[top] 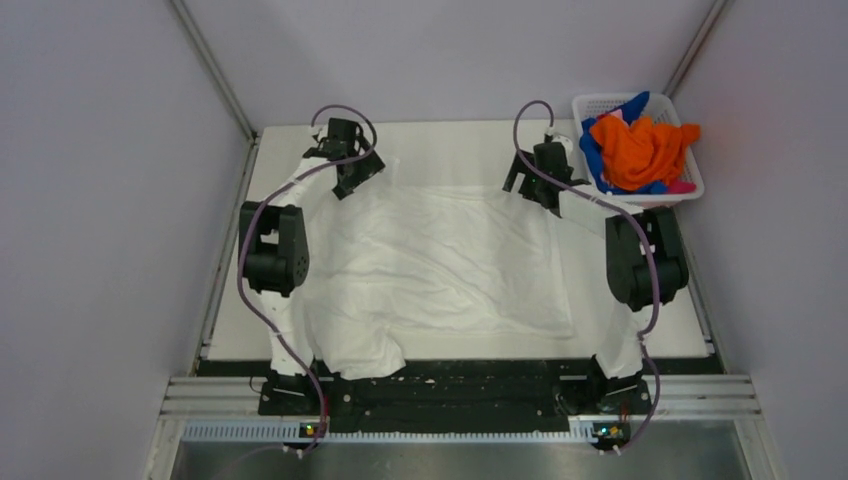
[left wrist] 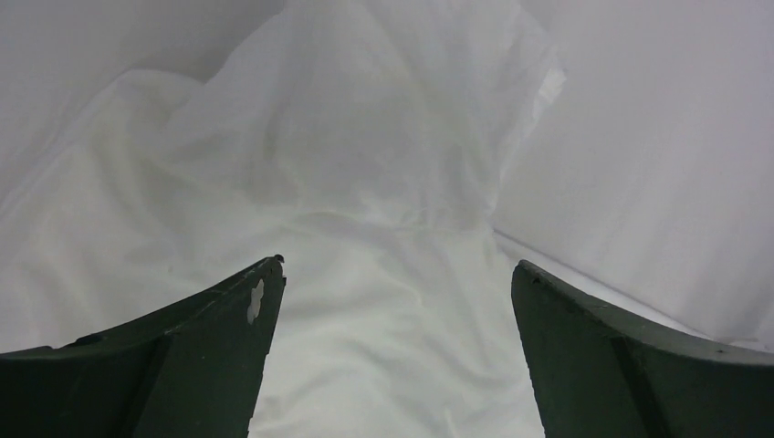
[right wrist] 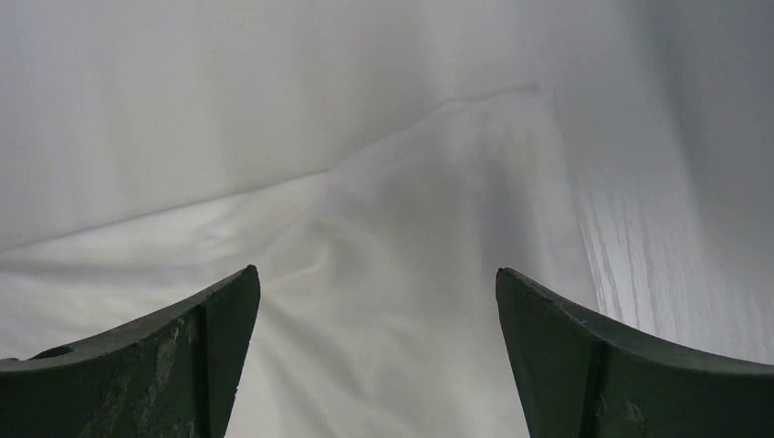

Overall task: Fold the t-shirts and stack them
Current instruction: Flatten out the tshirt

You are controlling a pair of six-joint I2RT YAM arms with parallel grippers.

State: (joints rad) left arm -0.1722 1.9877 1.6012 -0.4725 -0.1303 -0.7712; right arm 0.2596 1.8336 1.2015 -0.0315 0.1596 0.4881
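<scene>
A large white t-shirt point(top: 440, 265) lies spread and wrinkled over the table's middle; no printed marks show. My left gripper point(top: 357, 180) hangs open over its far left corner, and the left wrist view shows its fingers point(left wrist: 228, 347) wide apart above white cloth point(left wrist: 365, 182). My right gripper point(top: 527, 183) hangs open over the far right corner, and the right wrist view shows white cloth point(right wrist: 392, 274) between its spread fingers point(right wrist: 201, 347). Orange point(top: 640, 150), blue point(top: 592, 155) and pink point(top: 682, 187) t-shirts are piled in the basket.
A white plastic lattice basket point(top: 600, 103) stands at the far right corner of the white table point(top: 450, 140). Grey walls close in the back and both sides. A black rail point(top: 460, 385) carries the arm bases at the near edge.
</scene>
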